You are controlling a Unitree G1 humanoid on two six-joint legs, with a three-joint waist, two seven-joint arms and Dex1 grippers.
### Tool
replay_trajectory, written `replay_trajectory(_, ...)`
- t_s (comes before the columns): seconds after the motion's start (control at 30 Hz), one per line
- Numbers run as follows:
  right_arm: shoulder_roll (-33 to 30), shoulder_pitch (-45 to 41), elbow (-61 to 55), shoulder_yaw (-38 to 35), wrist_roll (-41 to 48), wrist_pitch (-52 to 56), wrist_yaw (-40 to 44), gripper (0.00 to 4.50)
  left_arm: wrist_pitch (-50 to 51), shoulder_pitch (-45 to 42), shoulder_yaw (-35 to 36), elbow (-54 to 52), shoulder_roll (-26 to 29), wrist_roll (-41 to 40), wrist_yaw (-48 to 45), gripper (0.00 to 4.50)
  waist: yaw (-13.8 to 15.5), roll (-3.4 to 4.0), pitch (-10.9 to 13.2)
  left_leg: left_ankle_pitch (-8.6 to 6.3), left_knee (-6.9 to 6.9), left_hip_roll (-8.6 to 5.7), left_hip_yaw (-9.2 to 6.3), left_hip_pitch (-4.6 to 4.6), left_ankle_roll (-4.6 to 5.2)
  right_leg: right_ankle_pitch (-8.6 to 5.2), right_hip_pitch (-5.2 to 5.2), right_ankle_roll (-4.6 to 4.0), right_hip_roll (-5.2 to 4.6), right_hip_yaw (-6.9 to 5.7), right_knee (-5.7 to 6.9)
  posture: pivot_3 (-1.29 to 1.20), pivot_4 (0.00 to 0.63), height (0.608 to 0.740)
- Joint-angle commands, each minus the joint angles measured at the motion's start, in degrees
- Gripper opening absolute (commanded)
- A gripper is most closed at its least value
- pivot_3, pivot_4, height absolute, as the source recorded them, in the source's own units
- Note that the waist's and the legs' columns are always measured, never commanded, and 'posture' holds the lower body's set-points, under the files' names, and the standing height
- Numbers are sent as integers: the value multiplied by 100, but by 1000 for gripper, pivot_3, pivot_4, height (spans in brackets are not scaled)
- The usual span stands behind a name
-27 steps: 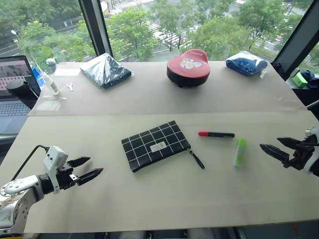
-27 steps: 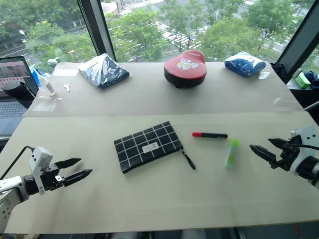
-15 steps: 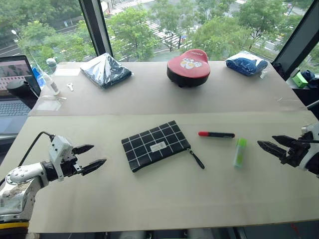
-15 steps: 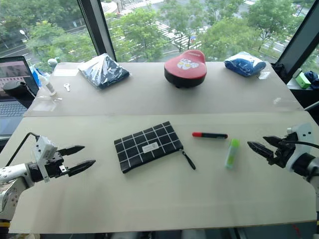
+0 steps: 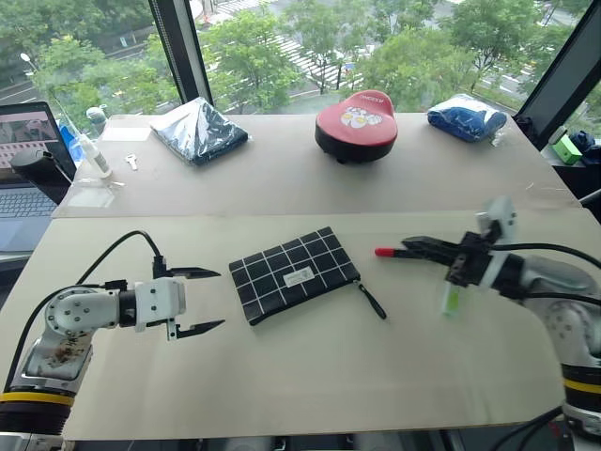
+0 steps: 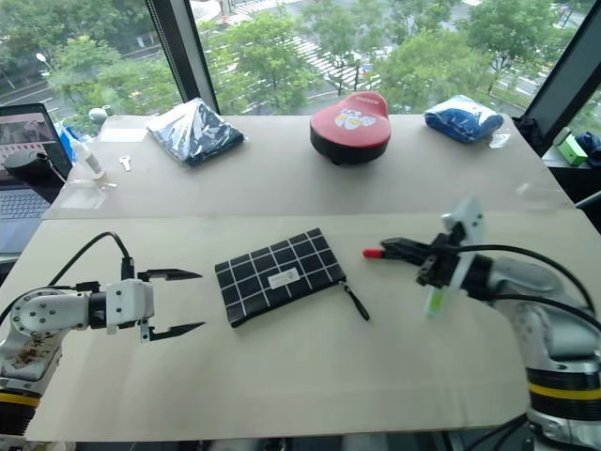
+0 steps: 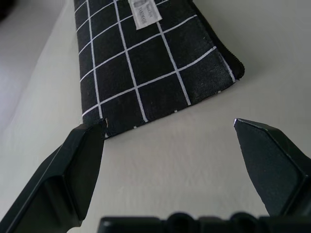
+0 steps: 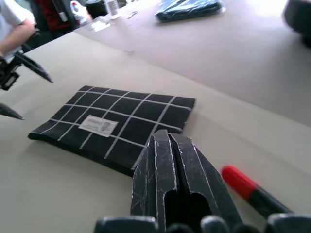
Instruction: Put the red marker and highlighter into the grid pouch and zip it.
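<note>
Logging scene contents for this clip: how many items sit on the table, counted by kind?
Pens: 2, red marker, highlighter
Pouches: 1, grid pouch
Wrapped bundles: 2, dark, blue
Red round case: 1
White bottle: 1
Small white key-like item: 1
Total: at least 8

Flat rectangular black fabric pouch with white grid lines: lies flat near the middle of the tabletop, skewed to its edges; small white label faces up; pull cord trails right.

Slim black marker with red cap: lies flat right of the pouch, cap toward it.

Stubby light-green highlighter: lies flat, partly hidden, nearer the front edge than the marker.
</note>
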Motion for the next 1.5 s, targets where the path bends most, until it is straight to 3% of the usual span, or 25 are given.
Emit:
replay_trajectory(0.03, 113, -270, 79, 487, -459, -314, -52, 26, -259, -179, -143, -296, 29, 25, -39, 4500, -5, 0, 0, 0, 1, -2, 2, -5, 1, 1, -3, 2, -1, 0, -1, 0, 150, 740)
replay_trajectory(0.67, 774, -822, 1158, 1865, -2053, -897, -105, 26, -635, -83, -635, -279, 141, 243, -22, 4500, -41, -1, 0, 8, 3, 17, 24, 17, -10, -1, 10, 8, 46, 5, 3, 0, 150, 740)
replay_trajectory(1.5, 712, -739, 1042, 1743, -2224, -906, 155, 26, -2503, -759, -1145, 1159, -615, 1466, 1422, 4500, -5, -3, -3, 7, 4, 18, 17, 64, -10, 0, 63, 7, 45, 3, 1, 0, 150, 740)
